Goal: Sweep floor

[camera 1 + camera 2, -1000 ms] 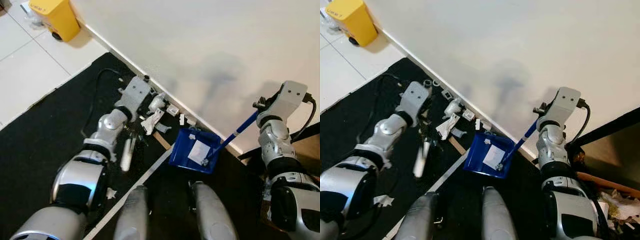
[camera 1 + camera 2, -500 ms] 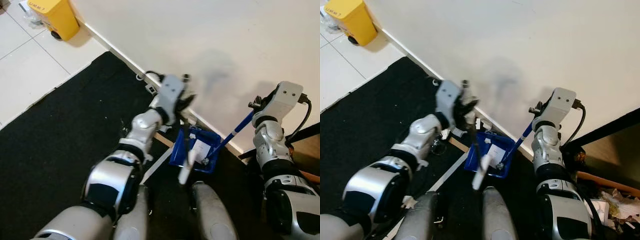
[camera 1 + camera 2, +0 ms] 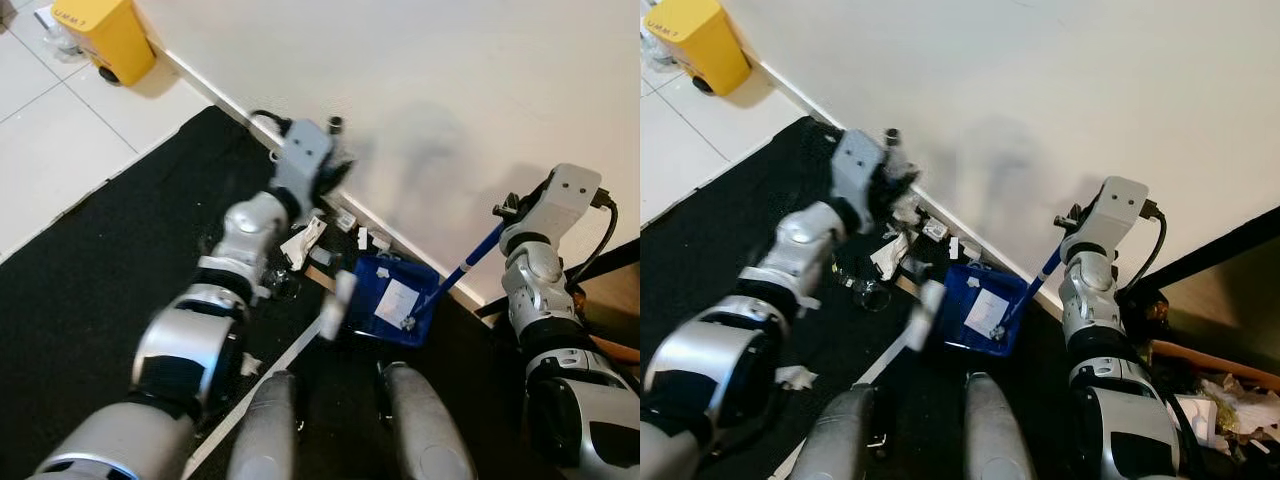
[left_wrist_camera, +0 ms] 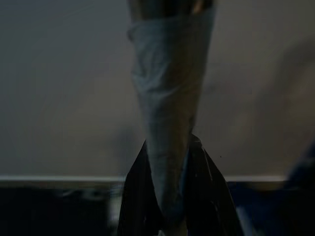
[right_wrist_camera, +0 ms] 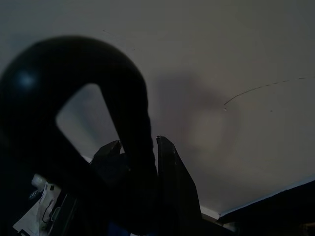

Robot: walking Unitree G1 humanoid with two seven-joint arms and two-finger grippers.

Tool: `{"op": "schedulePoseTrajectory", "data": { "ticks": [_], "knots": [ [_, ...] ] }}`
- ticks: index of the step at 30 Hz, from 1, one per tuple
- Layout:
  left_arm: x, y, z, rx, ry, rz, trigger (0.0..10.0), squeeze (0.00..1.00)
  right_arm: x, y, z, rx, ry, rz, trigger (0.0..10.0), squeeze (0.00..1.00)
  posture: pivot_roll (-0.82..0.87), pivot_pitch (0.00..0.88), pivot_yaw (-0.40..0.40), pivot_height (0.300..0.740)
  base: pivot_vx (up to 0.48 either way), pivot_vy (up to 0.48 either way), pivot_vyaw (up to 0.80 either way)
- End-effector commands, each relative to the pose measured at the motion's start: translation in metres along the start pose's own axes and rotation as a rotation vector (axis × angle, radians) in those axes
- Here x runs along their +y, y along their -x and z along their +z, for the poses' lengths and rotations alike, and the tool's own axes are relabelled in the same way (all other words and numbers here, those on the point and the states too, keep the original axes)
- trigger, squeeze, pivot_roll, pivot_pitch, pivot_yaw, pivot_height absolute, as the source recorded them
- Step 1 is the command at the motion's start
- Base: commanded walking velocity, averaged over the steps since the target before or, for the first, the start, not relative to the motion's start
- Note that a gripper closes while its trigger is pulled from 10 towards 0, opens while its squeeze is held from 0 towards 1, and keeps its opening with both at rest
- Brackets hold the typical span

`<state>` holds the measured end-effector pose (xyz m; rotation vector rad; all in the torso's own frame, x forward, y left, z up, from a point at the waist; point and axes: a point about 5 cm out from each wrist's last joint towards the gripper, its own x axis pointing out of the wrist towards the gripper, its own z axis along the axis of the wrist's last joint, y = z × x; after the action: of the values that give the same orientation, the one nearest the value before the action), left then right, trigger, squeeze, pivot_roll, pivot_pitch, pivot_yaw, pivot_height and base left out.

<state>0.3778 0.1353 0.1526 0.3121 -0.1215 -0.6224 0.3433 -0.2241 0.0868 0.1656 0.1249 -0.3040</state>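
Observation:
My left gripper (image 3: 331, 166) is up near the wall's baseboard, shut on a brush handle wrapped in grey (image 4: 170, 98); its black fingers (image 4: 209, 196) press on both sides. The brush's white end (image 3: 337, 303) hangs blurred just left of the blue dustpan (image 3: 365, 312). The dustpan lies on the black mat against the wall with a white paper piece (image 3: 398, 300) in it. My right gripper (image 3: 510, 212) is shut on the dustpan's blue stick handle (image 3: 465, 268), whose black loop end (image 5: 74, 88) shows close up. White paper scraps (image 3: 305, 240) lie along the baseboard.
A yellow bin (image 3: 100, 35) stands on the white tiles at the far left by the wall. A black cable (image 3: 262, 118) hangs from my left gripper. A white strip (image 3: 270, 370) crosses the mat by my legs (image 3: 265, 430). Clutter (image 3: 1230, 400) lies at the right.
My left arm has swung back to the left from over the dustpan, carrying the brush's white end from the pan's front to its left side. The right arm holds still.

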Motion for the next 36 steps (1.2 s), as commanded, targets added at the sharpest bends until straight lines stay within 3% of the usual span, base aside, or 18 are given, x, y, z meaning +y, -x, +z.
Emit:
{"op": "schedulePoseTrajectory", "data": {
  "ticks": [1, 2, 3, 4, 9, 14, 16, 18, 20, 24, 25, 36],
  "knots": [
    [0.012, 0.011, -0.003, -0.011, 0.001, 0.060, 10.0, 0.00, 0.008, 0.000, -0.004, 0.013, -0.051, 0.036, 10.0, 0.00, 0.00, 0.138, 0.002, 0.740, 0.000, 0.000, 0.00],
    [0.012, 0.011, -0.003, -0.011, 0.001, 0.060, 10.0, 0.00, 0.008, 0.000, -0.004, 0.013, -0.051, 0.036, 10.0, 0.00, 0.00, 0.138, 0.002, 0.740, 0.000, 0.000, 0.00],
    [0.029, 0.029, -0.009, -0.002, -0.014, 0.134, 10.0, 0.00, 0.009, 0.000, -0.005, 0.021, -0.047, 0.044, 10.0, 0.00, 0.01, 0.126, -0.002, 0.740, 0.000, 0.000, 0.00],
    [0.032, 0.034, -0.012, 0.001, -0.017, 0.151, 10.0, 0.00, 0.010, 0.000, -0.005, 0.022, -0.045, 0.048, 10.0, 0.00, 0.01, 0.122, 0.000, 0.740, 0.000, 0.000, 0.00],
    [0.035, 0.040, -0.016, 0.014, -0.018, 0.178, 10.0, 0.00, 0.012, 0.000, -0.006, 0.022, -0.042, 0.051, 10.0, 0.00, 0.01, 0.114, 0.010, 0.740, 0.000, 0.000, 0.00],
    [0.037, 0.043, -0.018, -0.005, 0.053, 0.248, 10.0, 0.00, 0.009, 0.000, -0.007, 0.027, -0.043, 0.044, 10.0, 0.00, 0.02, 0.104, 0.018, 0.740, 0.000, 0.000, 0.00],
    [0.041, 0.045, -0.021, 0.023, 0.114, 0.290, 10.0, 0.00, 0.006, 0.001, -0.011, 0.055, -0.022, 0.048, 10.0, 0.00, 0.02, 0.101, 0.021, 0.740, 0.000, 0.000, 0.00],
    [0.044, 0.047, -0.023, 0.055, 0.114, 0.298, 10.0, 0.00, 0.004, 0.001, -0.013, 0.068, -0.014, 0.050, 10.0, 0.00, 0.02, 0.098, 0.023, 0.740, 0.000, 0.000, 0.00],
    [0.059, 0.058, -0.024, 0.158, 0.064, 0.323, 10.0, 0.00, -0.004, 0.002, -0.020, 0.119, 0.014, 0.055, 10.0, 0.00, 0.02, 0.087, 0.022, 0.740, 0.000, 0.000, 0.00],
    [0.070, 0.065, -0.023, 0.197, 0.043, 0.360, 10.0, 0.00, -0.008, 0.003, -0.023, 0.134, 0.025, 0.049, 10.0, 0.00, 0.03, 0.080, 0.017, 0.740, 0.000, 0.000, 0.00],
    [0.076, 0.069, -0.022, 0.249, 0.018, 0.372, 10.0, 0.00, -0.013, 0.003, -0.024, 0.144, 0.031, 0.043, 10.0, 0.00, 0.03, 0.070, 0.014, 0.740, 0.000, 0.000, 0.00],
    [0.082, 0.073, -0.013, 0.289, -0.081, 0.323, 10.0, 0.00, -0.016, 0.001, -0.018, 0.109, 0.070, 0.027, 10.0, 0.00, 0.06, 0.009, 0.029, 0.740, 0.000, 0.000, 0.00]
  ]
}}
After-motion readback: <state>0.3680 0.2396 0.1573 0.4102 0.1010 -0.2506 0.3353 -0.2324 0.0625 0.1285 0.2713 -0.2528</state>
